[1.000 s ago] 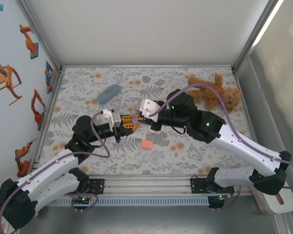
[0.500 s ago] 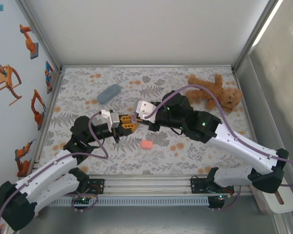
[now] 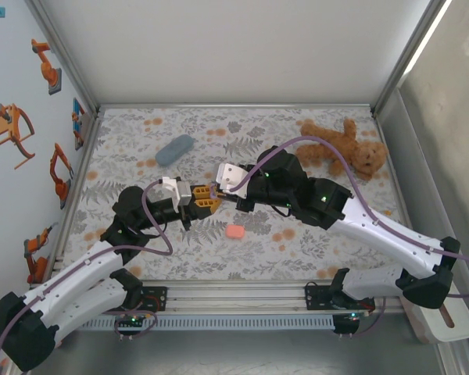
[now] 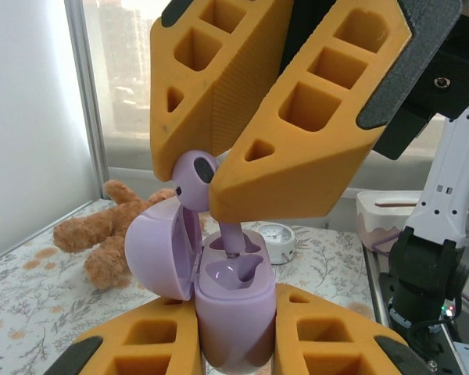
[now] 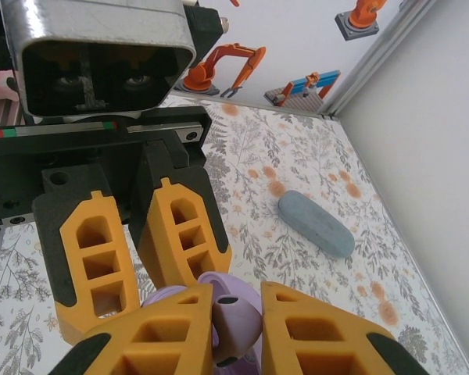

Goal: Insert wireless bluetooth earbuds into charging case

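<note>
Right pincer (image 5: 236, 312), clamped on lilac earbud (image 4: 191, 176), has closed in; stem's entering the open charging case (image 4: 236, 301) that left pincer (image 4: 234, 345) grips.

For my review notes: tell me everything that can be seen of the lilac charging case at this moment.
The lilac charging case is rounded and looks like smooth, glossy plastic. It stands upright, clamped between the orange fingers of the left gripper. Its domed lid is swung open to one side on a hinge. Two moulded wells show in its top: the near one is empty, and the stem of a lilac earbud, pinched by the right gripper, enters the far one.
</note>
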{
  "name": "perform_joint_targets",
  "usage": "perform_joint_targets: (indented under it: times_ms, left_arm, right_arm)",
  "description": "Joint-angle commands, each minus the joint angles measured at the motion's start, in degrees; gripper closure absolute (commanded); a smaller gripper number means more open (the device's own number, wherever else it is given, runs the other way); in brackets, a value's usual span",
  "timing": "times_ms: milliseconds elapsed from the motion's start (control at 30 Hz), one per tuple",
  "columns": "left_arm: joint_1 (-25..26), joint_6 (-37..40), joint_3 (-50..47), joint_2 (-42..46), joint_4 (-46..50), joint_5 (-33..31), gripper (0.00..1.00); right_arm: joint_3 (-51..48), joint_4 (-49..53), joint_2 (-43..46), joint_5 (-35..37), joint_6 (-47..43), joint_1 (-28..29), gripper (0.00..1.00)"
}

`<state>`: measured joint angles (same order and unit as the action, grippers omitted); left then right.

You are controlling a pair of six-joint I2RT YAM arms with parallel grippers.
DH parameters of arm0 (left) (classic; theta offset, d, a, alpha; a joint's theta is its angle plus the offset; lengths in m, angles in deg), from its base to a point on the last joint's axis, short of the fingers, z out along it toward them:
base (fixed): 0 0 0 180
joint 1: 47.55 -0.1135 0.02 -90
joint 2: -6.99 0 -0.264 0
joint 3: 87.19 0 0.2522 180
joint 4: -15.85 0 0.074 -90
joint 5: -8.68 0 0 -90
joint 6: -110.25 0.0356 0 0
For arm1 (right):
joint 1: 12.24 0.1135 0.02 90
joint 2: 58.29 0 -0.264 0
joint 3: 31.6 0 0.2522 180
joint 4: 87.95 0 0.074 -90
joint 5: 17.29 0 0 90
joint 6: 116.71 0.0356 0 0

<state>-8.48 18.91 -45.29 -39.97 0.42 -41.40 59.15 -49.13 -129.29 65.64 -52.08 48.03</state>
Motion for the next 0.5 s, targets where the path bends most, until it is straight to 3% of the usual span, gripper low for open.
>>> perform_joint_targets:
  times_ms: [0, 467]
  left_arm:
    - [0.39, -0.31, 1.58, 1.23, -2.54, 0.8, 0.99]
    - [0.37, -0.41, 1.6, 1.0, -2.89, 0.51, 0.99]
  right_arm:
    - [1.5, 2.05, -0.75, -1.53, -0.39, 0.76, 0.82]
    - [1.21, 2.38, -0.7, -0.2, -0.3, 1.05, 0.82]
